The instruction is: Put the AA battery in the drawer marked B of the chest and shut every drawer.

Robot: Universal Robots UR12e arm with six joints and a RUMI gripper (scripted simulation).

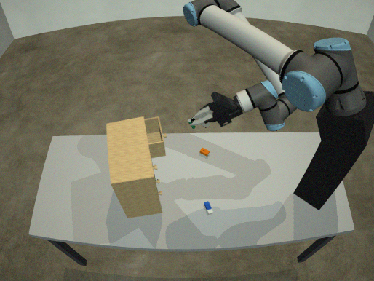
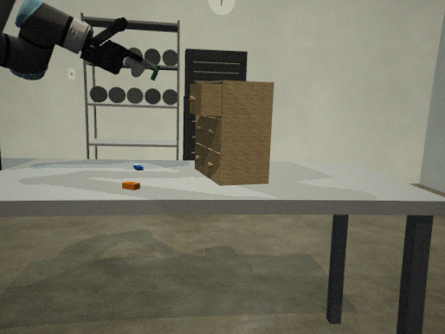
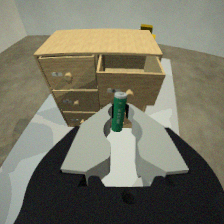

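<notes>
My gripper [image 1: 193,121] [image 2: 152,70] [image 3: 119,104] is shut on the green AA battery [image 1: 192,126] [image 2: 154,73] [image 3: 119,107], held near one end at the fingertips. It is in the air in front of the chest [image 1: 127,156] [image 2: 247,130] [image 3: 100,42], above the height of its top. The chest stands upright. Its upper drawer on the right in the wrist view [image 3: 131,82] is pulled partly out, with its interior showing; this open drawer [image 1: 158,148] [image 2: 207,99] is not under the battery. The other drawers look shut. The drawer labels are too small to read.
An orange block [image 1: 204,151] [image 2: 131,185] lies on the table in front of the chest. A blue and white eraser [image 1: 207,206] [image 2: 138,167] lies farther along the table. A yellow object [image 3: 146,27] shows beyond the chest.
</notes>
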